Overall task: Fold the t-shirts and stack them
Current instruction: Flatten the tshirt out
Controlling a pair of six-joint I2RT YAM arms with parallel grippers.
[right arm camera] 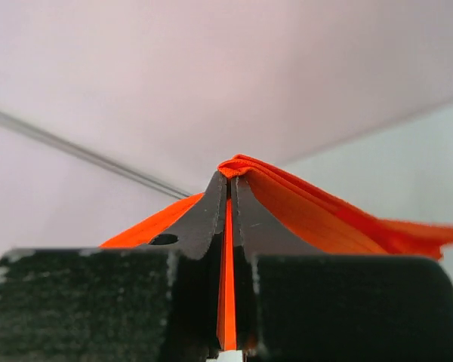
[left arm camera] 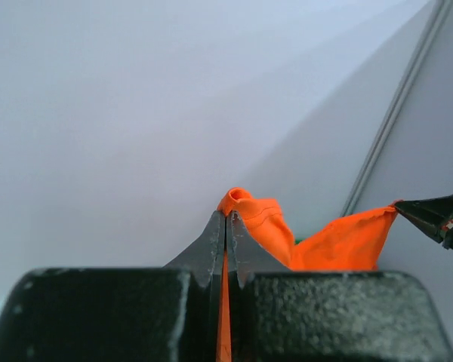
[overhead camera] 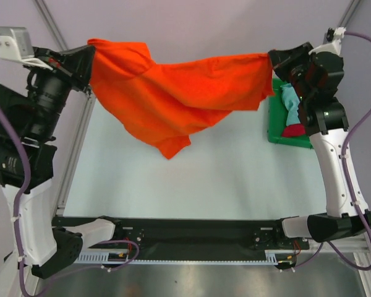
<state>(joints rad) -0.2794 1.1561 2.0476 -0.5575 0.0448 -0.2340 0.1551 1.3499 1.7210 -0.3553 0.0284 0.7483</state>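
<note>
Orange t-shirt [overhead camera: 179, 93]: held in the air and stretched between both tools, to the left of the green tray [overhead camera: 276, 124]; its slack middle hangs in a point above the surface [overhead camera: 204, 185].
Left tool [left arm camera: 226, 219]: clamped shut on a bunched corner of the orange cloth, at the end farthest from the tray.
Right tool [right arm camera: 228, 181]: clamped shut on the opposite edge, by the tray's far left corner.
Long axis: side to side, running leftward from the tray.
Teal t-shirt [overhead camera: 290, 99] and red t-shirt [overhead camera: 292, 130]: lying in the tray, partly hidden by the right arm.
Nearer arm: one end is held by each; the right is next to the tray.
Open room: bare surface is seen left of the tray and toward the near edge, judged enough for the shirt to be laid flat.
Edges: the cloth's end farthest from the tray hangs about over the surface's side rail, so a slight shift toward the tray is judged wise during lowering.
</note>
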